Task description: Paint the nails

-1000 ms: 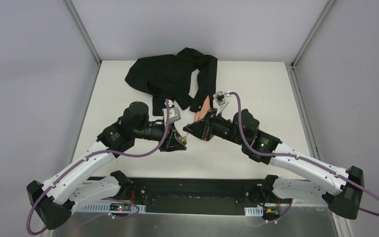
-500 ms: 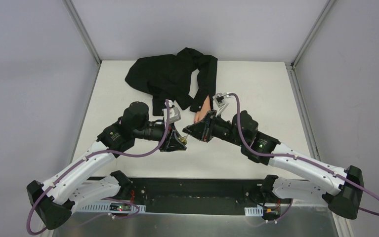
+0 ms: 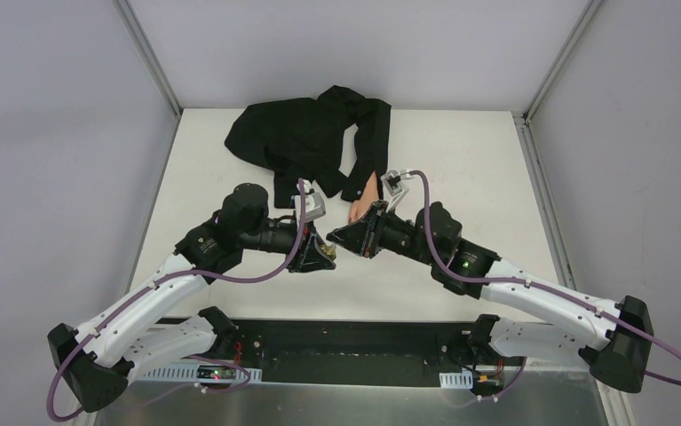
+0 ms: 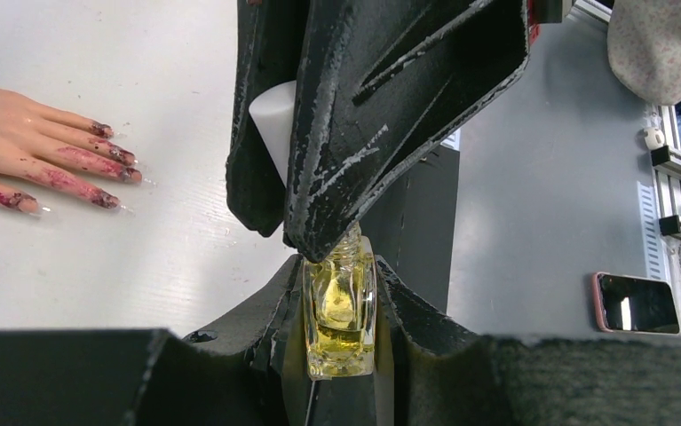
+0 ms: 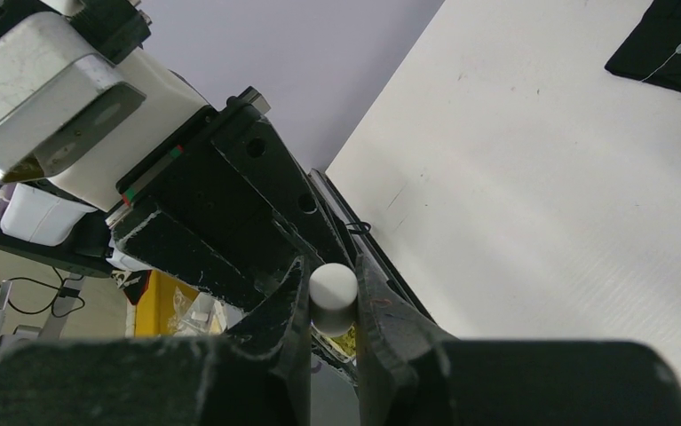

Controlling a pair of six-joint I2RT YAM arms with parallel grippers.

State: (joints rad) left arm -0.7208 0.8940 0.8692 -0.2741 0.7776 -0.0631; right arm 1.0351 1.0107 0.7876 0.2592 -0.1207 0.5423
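Note:
In the left wrist view the pale mannequin hand lies flat at the far left, its nails smeared dark red. My left gripper is shut on a small yellow polish bottle, held upright. My right gripper is shut on the white cap, which is held above and to one side of the bottle's neck. From above, the left gripper and the right gripper meet tip to tip just in front of the mannequin hand. The brush is hidden.
A black garment lies crumpled at the back of the white table, its sleeve running down to the mannequin hand. A phone lies on the grey surface beyond the table's near edge.
The right arm has eased slightly left and lower toward the left gripper. Both grips are unchanged and the left arm has stayed put.

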